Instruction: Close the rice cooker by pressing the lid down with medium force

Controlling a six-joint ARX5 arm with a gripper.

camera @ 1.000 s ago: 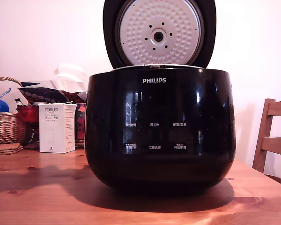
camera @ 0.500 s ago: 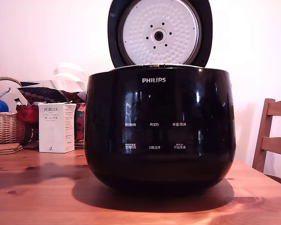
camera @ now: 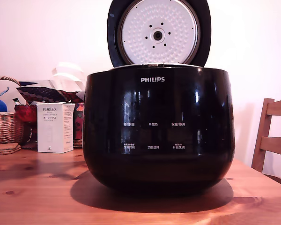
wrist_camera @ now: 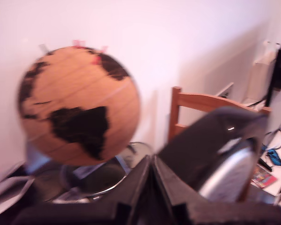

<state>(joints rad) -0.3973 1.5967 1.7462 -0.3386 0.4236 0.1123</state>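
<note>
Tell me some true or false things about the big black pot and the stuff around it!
1. The lid of the rice cooker is standing open. True.
2. The white box sits on the exterior view's right of the cooker. False: it is on the exterior view's left, on the wooden table.
3. The cooker says PHILIPS on its front. True.
4. A wicker basket stands at the far left of the exterior view. True.
5. The gripper is wide open in the wrist view. False: its two fingers meet in a thin line, so it looks shut.
6. The globe in the wrist view is blue and green. False: it is orange-brown with dark land shapes.
</note>
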